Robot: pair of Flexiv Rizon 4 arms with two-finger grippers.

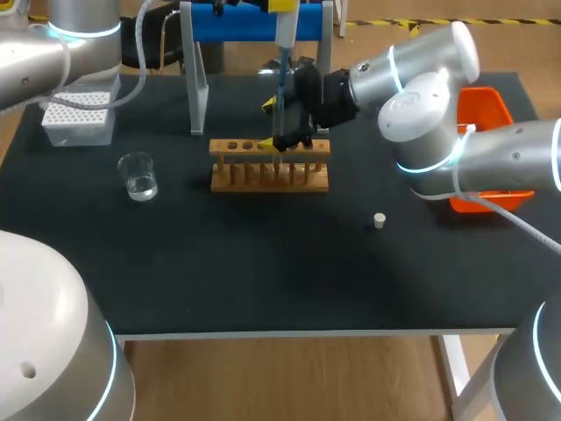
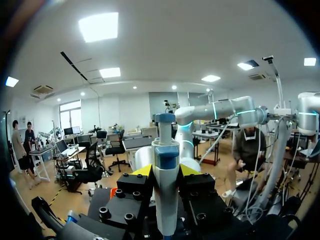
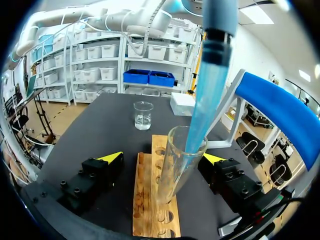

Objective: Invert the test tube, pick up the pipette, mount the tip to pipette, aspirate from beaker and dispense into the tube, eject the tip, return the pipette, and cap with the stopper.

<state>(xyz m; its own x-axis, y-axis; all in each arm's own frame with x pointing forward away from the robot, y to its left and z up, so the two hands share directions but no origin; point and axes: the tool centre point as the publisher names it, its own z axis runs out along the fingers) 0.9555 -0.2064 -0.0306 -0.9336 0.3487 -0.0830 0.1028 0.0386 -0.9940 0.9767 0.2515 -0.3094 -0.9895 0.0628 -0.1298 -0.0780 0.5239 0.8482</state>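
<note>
A wooden test tube rack [image 1: 270, 175] stands mid-table. A clear test tube [image 3: 172, 170] stands upright in it, mouth up. The pipette [image 1: 285, 39] hangs straight down over the rack, and its blue tip [image 3: 205, 100] dips into the tube's mouth. My left gripper [image 2: 165, 170] is shut on the pipette's white and blue body [image 2: 166, 165]. My right gripper [image 1: 279, 132] is open, its fingers well clear on either side of the tube [image 1: 280, 149], as the right wrist view shows [image 3: 164, 159]. The small white stopper [image 1: 379, 220] lies on the mat, right of the rack.
A glass beaker [image 1: 138, 175] with some clear liquid stands left of the rack. The white tip box [image 1: 79, 114] sits at the back left. The blue pipette stand [image 1: 245, 22] is behind the rack, and an orange bin [image 1: 486, 110] is at the right.
</note>
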